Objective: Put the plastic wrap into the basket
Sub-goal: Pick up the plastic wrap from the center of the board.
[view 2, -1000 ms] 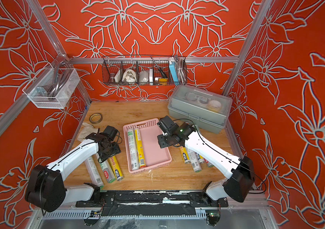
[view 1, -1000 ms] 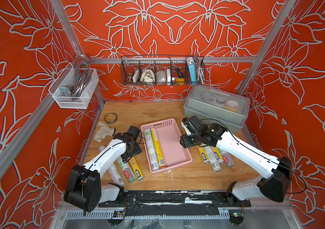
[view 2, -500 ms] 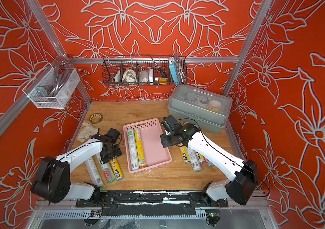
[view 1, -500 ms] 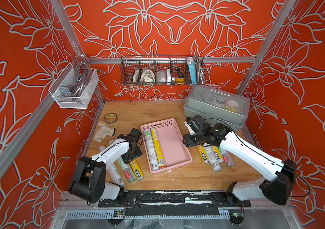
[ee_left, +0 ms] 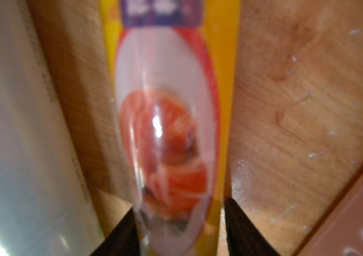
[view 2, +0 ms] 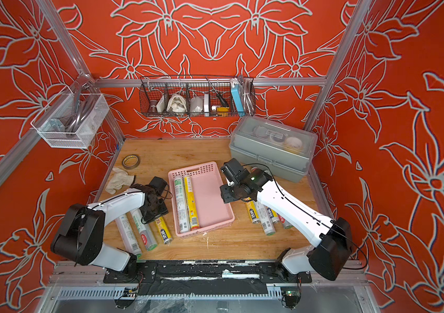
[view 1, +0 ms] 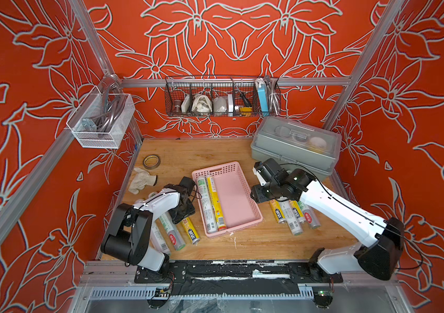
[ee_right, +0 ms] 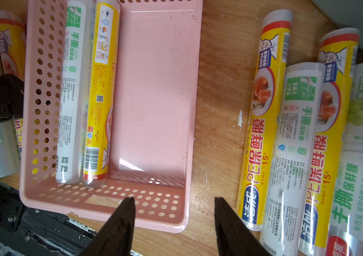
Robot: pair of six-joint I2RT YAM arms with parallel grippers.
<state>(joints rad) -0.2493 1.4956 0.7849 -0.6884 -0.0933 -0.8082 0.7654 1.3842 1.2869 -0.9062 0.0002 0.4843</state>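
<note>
Left claw (ee_left: 178,221) straddles a yellow roll (ee_left: 169,110) of plastic wrap, a dark finger on each flank, low over the wooden table (ee_left: 286,110). The wrist picture is soft, so I cannot tell whether the pads have bitten or merely stand against the wrapper. Call it narrow and around the roll, with the grip unconfirmed. Straddling across the width makes sense to me. A slim cylinder rolls off if nudged from one side only, and a hold across its short axis lets it travel lengthwise, parallel to the basket.

In a top view the pink basket (view 1: 234,197) sits near the table's centre. This claw works at its 9 o'clock, where three rolls lie side by side. The yellow one lies nearest the basket, a grey-white roll (view 1: 173,235) next to it, and a white roll (view 1: 158,239) outermost.

Two rolls already lie inside, a white-green roll (view 1: 205,202) and a second yellow roll (view 1: 216,206). They are tucked against the 9 o'clock wall, which I judge keeps the rest of the floor free for more.

At the basket's 3 o'clock the right claw (ee_right: 173,206) hangs with jaws moderately apart and nothing between them. It sits between the basket and a cluster of rolls (view 1: 290,220) at about 4 o'clock, well placed to take one. Most of the wrap is on the table, so the job looks early.
</note>
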